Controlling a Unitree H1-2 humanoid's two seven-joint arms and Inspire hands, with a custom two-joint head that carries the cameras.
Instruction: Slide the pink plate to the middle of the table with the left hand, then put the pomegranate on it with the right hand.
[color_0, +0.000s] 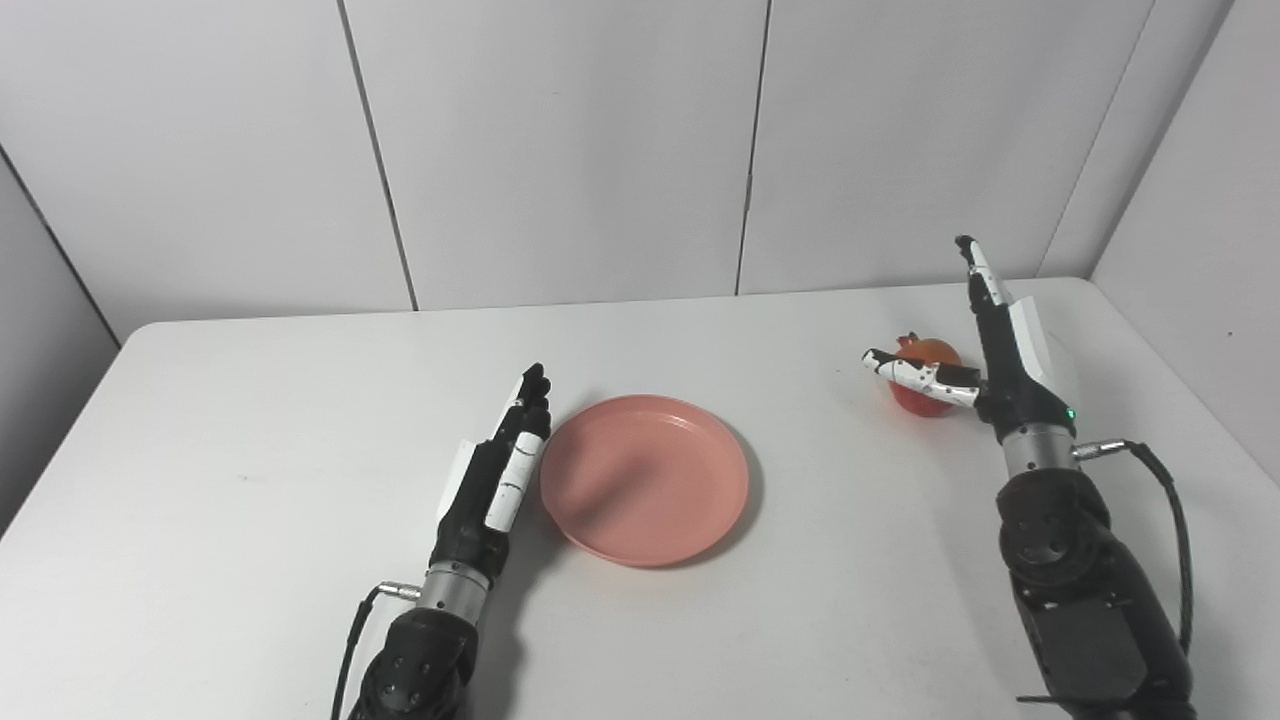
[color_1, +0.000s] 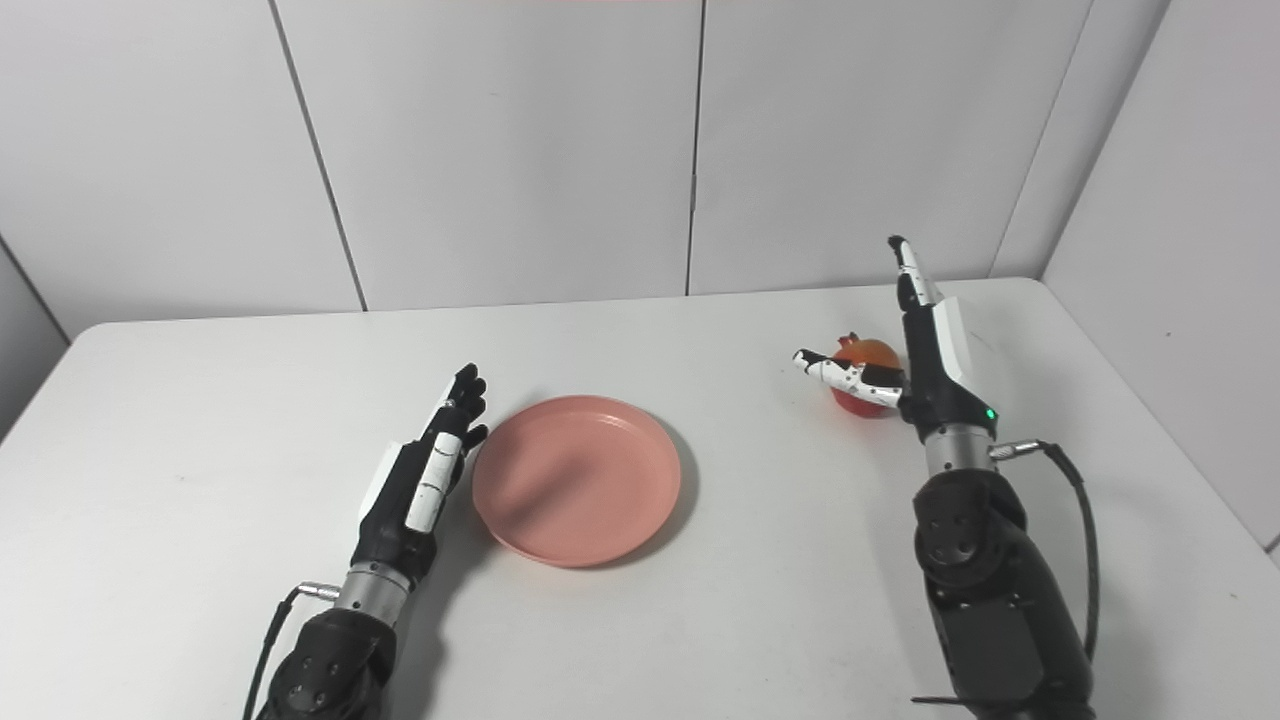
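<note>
Plate (color_0: 645, 480) beside left robot hand (color_0: 500, 465); pomegranate (color_0: 925, 385) apart.

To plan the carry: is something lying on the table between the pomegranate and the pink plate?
No. Between the pomegranate and the pink plate only bare table shows, in both eye views.

The pink plate (color_0: 645, 480) is seen lying flat and right side up on the white desk (color_0: 250, 420), pretty much at its middle. It's round, shallow, with a low raised rim, and nothing is carried on it. The pomegranate (color_0: 926, 381) is found off to the plate's right and a bit further back, well apart from it, resting on the desk. It's small, red-orange, with its little crown pointed up and slightly leftward.
</note>
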